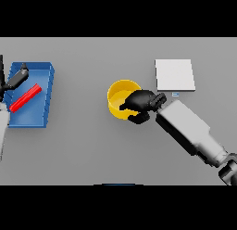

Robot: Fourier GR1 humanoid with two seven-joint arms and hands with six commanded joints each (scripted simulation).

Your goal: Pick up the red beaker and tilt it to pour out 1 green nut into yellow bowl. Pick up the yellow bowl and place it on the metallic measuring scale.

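1. Head view. Right hand (139,103) sits at the right rim of the yellow bowl (118,100), its arm reaching in from the lower right.
2. Right hand state: fingers curled over the bowl's near-right rim, one dark digit showing below the rim on the outside; the hand is clamped on the bowl.
3. Yellow bowl: upright on the grey bench (92,150), directly left of and partly under the right hand. Its right side is hidden by the fingers. Contents cannot be made out.
4. Metallic measuring scale (174,75): flat pale square plate, up and to the right of the right hand, near it but apart from hand and bowl. A small pale-blue panel sits at the plate's near edge, just above the right wrist.
5. Left hand (17,78): at the far left edge, over the upper left corner of the blue tray (45,92). Whether its fingers are spread or closed cannot be told.
6. Red beaker (25,98): appears as a slanted red bar inside the blue tray, just below and to the right of the left hand. Contact between the two cannot be judged.
7. Blue tray is well to the left of the right hand and bowl.
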